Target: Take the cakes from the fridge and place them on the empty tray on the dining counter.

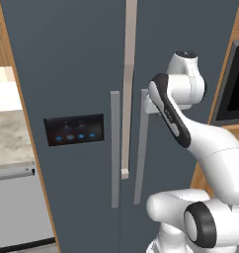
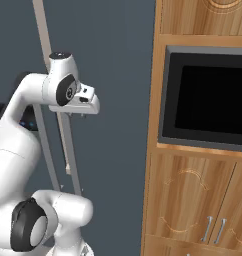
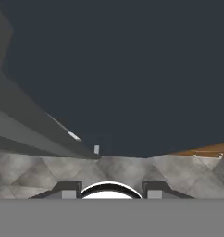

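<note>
The fridge stands straight ahead of the robot, tall and slate-grey, its long axis upright and both doors closed. Its two long grey handles run vertically side by side near the centre seam, and a pale strip runs down the seam between the doors. A black panel with blue lights sits on the left door at mid height. In the left base view the arm reaches to the right door's handle, and the tool sits at that handle's upper end; its fingers are spread apart, but whether they clasp the handle cannot be told. In the hand view the dark door face fills the upper part, with a grey bar slanting along the left. A wood cabinet with a black oven window borders the fridge closely on the right. To the left lies a marble-topped counter above a grey appliance front.
</note>
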Tool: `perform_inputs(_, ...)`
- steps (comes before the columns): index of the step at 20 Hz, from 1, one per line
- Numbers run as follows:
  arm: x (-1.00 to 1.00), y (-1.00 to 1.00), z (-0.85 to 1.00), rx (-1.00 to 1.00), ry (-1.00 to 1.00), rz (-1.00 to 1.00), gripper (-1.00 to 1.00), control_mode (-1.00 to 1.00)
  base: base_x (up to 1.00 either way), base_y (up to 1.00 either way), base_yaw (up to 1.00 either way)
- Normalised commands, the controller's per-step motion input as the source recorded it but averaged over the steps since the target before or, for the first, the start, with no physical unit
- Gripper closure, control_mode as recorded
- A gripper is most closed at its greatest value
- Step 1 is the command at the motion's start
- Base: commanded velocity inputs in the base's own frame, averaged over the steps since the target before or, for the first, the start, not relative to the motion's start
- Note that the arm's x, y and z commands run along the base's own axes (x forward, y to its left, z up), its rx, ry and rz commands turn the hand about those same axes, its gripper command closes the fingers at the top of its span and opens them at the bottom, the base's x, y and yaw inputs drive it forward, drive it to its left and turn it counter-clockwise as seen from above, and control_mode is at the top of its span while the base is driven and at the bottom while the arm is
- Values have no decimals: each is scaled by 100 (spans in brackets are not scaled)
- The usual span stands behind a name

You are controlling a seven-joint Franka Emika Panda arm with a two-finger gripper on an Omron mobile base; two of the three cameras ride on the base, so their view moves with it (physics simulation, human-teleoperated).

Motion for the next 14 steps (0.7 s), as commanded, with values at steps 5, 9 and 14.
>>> perform_inputs(5,-57,0,-1,0,-15,0,-100,-100,0,0,0)
perform_inputs(9,-80,0,-4,0,-31,0,-100,-100,0,0,0)
perform_inputs(14,-79,0,-11,0,-31,-2,-100,-100,0,0,0)
